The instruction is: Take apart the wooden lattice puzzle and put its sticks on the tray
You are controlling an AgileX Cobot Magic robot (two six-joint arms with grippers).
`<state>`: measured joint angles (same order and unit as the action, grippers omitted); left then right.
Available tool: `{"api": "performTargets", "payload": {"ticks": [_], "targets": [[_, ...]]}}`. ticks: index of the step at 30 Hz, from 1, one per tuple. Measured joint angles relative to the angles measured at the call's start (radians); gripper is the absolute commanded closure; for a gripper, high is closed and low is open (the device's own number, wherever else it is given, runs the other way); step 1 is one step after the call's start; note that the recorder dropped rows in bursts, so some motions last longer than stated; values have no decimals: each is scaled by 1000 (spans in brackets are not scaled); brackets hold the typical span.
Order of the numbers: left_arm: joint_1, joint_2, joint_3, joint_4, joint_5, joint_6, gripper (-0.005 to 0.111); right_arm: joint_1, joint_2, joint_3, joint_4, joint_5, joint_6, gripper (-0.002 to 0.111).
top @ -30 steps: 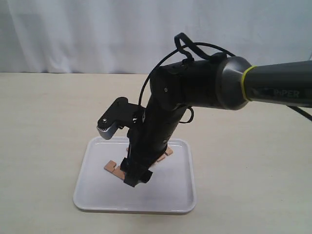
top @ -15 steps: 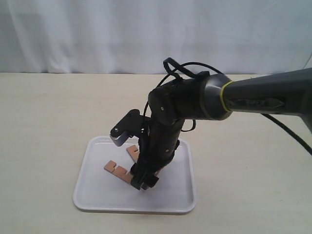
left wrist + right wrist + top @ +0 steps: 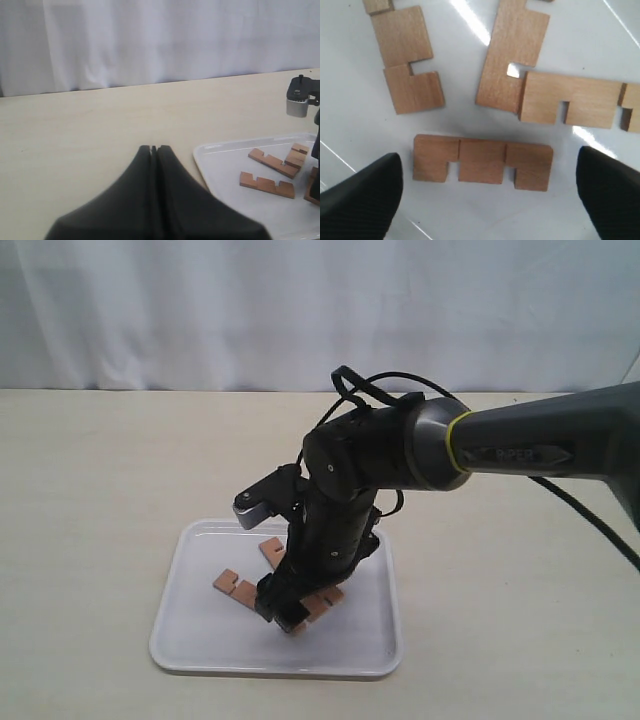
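Four sticks (image 3: 482, 162) lying loose & flat on tray (image 3: 175, 640), all inside rim, none interlocked; two touching, end against edge. R claw (image 3: 283, 612) low over tray's middle, spread wide, gripping nothing. One stick flat between its fingertips (image 3: 362, 200), untouched. L claw (image 3: 154, 152) clenched shut, empty, over bare tabletop (image 3: 75, 130) beside tray, well apart from sticks.
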<state>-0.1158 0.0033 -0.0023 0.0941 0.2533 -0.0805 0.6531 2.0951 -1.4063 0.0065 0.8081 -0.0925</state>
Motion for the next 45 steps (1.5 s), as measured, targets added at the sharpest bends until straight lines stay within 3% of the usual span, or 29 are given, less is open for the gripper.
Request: {"api": "performTargets", "payload": {"ticks": [5, 12, 14, 17, 36, 45], "targets": [[0, 0, 0, 0, 0, 0, 107, 0, 0, 0, 0, 0, 38, 8], [0, 0, 0, 0, 0, 0, 107, 0, -2, 0, 0, 2, 44, 12], [0, 0, 0, 0, 0, 0, 107, 0, -2, -2, 0, 6, 44, 37], [0, 0, 0, 0, 0, 0, 107, 0, -2, -15, 0, 37, 46, 104], [0, 0, 0, 0, 0, 0, 107, -48, -251, -74, -28, 318, 52, 104], [0, 0, 0, 0, 0, 0, 107, -80, -472, 94, 22, 343, 67, 104]]}}
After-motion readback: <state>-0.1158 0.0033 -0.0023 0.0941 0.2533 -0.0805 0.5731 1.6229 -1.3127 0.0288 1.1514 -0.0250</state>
